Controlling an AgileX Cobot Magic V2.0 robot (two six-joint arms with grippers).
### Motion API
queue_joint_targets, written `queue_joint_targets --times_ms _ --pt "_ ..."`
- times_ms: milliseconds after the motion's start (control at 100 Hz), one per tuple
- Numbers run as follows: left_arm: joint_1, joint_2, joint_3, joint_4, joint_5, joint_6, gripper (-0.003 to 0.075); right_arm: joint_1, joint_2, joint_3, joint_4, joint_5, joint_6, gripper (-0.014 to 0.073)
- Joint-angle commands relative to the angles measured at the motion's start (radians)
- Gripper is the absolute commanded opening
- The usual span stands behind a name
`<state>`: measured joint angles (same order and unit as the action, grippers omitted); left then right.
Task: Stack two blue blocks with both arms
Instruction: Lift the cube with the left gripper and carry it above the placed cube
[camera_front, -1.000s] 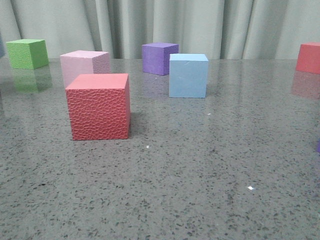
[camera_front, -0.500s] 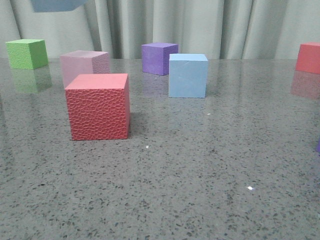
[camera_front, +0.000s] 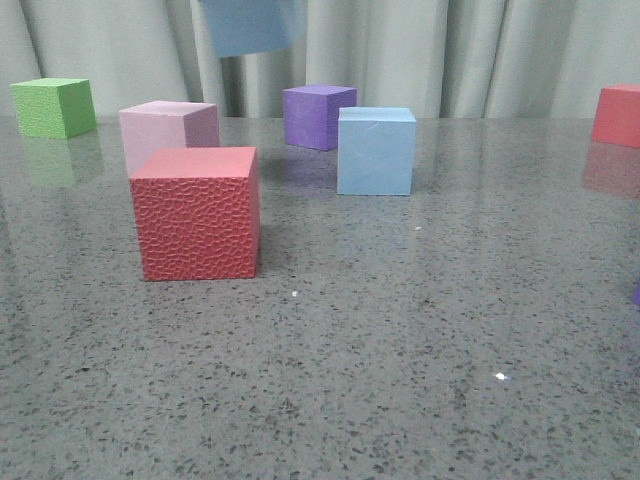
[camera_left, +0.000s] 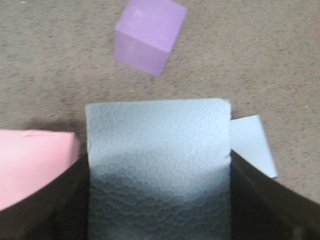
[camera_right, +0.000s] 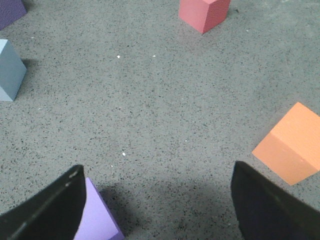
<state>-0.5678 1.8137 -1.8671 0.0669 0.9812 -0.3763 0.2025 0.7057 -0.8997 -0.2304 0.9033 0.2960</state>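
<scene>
The table is wide and mostly bare toward the camera; the cubes crowd its far half. The left pincer grips a blue block between its dark fingers and carries it high in the air. The second blue block stands on the table below and just past the carried one, a corner peeking out beside it. Being cubes, they have no long axis. Purple cube and pink cube flank the way. The right pincer gapes empty, well away.
</scene>
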Motion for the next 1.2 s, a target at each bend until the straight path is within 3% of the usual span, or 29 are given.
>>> queue_joint_targets --times_ms 0,380,550,1190 --pt "-0.03 -0.015 -0.077 -0.006 -0.057 -0.033 0.0293 -0.006 -0.003 -0.023 -0.015 -0.06 -0.005 0.0592" --pt "-0.125 0.121 -0.237 -0.006 -0.048 -0.101 0.0289 -0.006 -0.003 -0.023 -0.015 -0.06 -0.005 0.0592" --pt "-0.138 0.137 -0.238 -0.009 -0.048 -0.12 0.0252 -0.006 -0.003 -0.023 -0.015 -0.06 -0.005 0.0592" --pt "-0.136 0.137 -0.238 -0.011 -0.048 -0.12 0.0251 -0.006 -0.003 -0.023 -0.015 -0.057 -0.005 0.0592"
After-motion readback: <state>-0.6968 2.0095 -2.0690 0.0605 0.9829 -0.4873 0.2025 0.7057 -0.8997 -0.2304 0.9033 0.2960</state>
